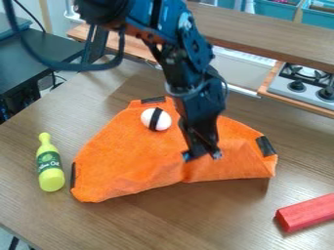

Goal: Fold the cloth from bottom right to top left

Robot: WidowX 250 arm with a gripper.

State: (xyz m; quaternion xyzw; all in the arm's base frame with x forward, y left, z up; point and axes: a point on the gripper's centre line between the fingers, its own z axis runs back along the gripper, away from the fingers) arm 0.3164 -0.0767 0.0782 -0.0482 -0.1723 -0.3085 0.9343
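lettered label (49, 161) on bottle (52, 180), wording seemingly unclear

1 orange fabric cloth (140, 156) w/ 3 blk patches (265, 146); 1 white oval toy (165, 120) w/ 1 blk band (155, 119); 1 yellow-green bottle (51, 179); 1 red oblong block (306, 213); 2 round blk stove knobs (297, 86).
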